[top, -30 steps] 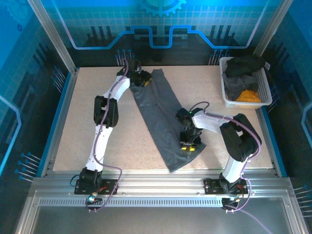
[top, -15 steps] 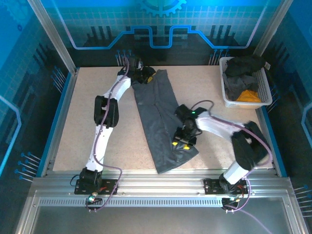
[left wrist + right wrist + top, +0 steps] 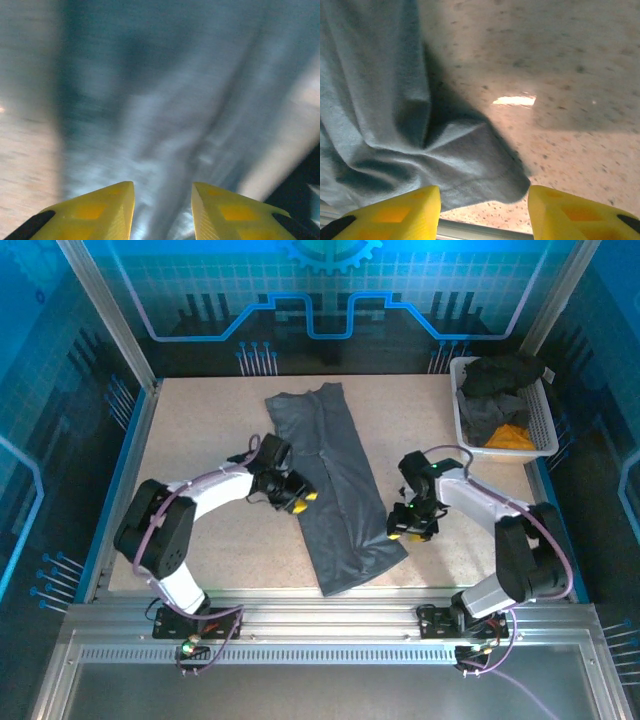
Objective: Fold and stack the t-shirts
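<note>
One slate-grey t-shirt point(image 3: 335, 480), folded into a long strip, is laid diagonally on the table point(image 3: 200, 440); two grippers are seen part open and empty
The left gripper point(image 3: 293, 502) is placed at the strip's left edge, contact not determinable; the right gripper point(image 3: 408, 533) just beside its lower right corner. One white basket point(image 3: 547, 425), far right, is loaded with three: black shirt point(image 3: 505, 370), lighter grey shirt point(image 3: 485, 415), orange-yellow shirt point(image 3: 510, 437)

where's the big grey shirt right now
In the top view the slate-grey t-shirt lies as a long strip mid-table, between the left gripper and the right gripper.
</note>
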`<state>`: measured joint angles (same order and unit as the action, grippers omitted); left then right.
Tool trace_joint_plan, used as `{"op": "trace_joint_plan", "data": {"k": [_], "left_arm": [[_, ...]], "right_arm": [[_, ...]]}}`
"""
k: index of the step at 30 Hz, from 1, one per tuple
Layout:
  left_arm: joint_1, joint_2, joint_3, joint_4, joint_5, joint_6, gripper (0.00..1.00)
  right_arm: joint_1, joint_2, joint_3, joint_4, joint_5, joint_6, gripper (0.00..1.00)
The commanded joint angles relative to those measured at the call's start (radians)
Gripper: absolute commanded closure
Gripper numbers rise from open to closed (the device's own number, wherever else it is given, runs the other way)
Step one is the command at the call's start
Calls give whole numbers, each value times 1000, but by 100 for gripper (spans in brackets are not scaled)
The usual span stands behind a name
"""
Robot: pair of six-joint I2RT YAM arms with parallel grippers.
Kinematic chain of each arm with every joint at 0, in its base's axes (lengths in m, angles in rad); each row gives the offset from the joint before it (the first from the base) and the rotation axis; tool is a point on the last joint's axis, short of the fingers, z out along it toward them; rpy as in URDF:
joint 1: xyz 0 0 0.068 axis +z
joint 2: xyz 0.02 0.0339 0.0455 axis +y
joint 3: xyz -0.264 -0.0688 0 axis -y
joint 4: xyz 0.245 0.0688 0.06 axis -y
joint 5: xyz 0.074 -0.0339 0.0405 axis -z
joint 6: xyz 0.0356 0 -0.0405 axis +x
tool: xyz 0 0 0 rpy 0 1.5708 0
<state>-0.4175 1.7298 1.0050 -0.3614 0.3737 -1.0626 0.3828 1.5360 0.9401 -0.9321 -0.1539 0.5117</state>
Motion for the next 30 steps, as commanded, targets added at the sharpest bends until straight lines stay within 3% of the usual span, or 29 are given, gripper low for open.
{"op": "trace_joint_plan", "data": {"k": [1,6,14,23,30], "left_arm": [[29,43,117,88,-116,-48,64],[57,163,336,56,-199,-66,66],[158,440,652,13,-260,-41,68],[201,770,1032,24,-132,19,69],[216,1095,1587,-144,-68,17,71]], "right_arm": [[48,48,86,33,0,-76,54],[60,84,148,102,-11,-82,59],[68,330,346,188,-56,-85,61],[87,502,433,196,-95,95,62],[110,572,484,237,-149,307,61]]}}
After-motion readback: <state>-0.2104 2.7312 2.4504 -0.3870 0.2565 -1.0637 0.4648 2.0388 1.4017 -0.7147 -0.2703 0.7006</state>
